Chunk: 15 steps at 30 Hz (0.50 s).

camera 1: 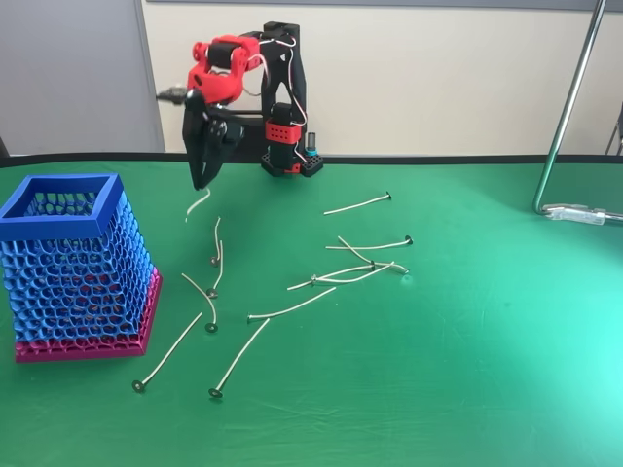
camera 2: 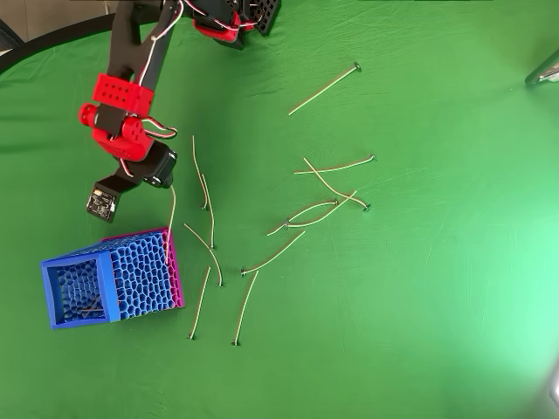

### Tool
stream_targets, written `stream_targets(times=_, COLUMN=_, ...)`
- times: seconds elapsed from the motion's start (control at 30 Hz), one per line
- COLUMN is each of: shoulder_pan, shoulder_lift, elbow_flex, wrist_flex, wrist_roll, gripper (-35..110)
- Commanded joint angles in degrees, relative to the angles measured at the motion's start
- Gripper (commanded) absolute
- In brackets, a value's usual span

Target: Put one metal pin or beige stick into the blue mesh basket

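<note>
Claw (camera 1: 201,180) pinched on one beige pin (camera 1: 199,203), lifted off the green desk (camera 1: 467,370) just right of the blue basket (camera 1: 60,207) but not yet above its rim; carry-over and drop left, eleven-odd pins scattered beyond.

Red and black printed arm (camera 1: 243,88), white cables, black pincer (camera 1: 201,173) fingers

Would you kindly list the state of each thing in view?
Black-and-red gripper: raised, shut on one thin beige pin, which hangs free.
Blue mesh basket: upright; one pin lies inside.
Loose beige pins: lying scattered on the green table.
</note>
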Motion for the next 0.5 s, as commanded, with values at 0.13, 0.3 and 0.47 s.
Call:
stream_targets(times=0.13, shoulder_pan=-2.02, shoulder_lift=3.78, elbow_flex=-8.35, wrist_flex=-4.75, wrist_roll=-2.20, gripper=1)
stream_targets(times=0.3, shoulder_pan=-2.02, shoulder_lift=1.05, elbow_flex=-13.71, wrist_flex=-9.76, wrist_roll=-4.66, gripper=1)
stream_targets(times=0.47, shoulder_pan=-0.26, shoulder_lift=-1.93, elbow_flex=-13.97, wrist_flex=-22.32, wrist_roll=-7.47, gripper=1)
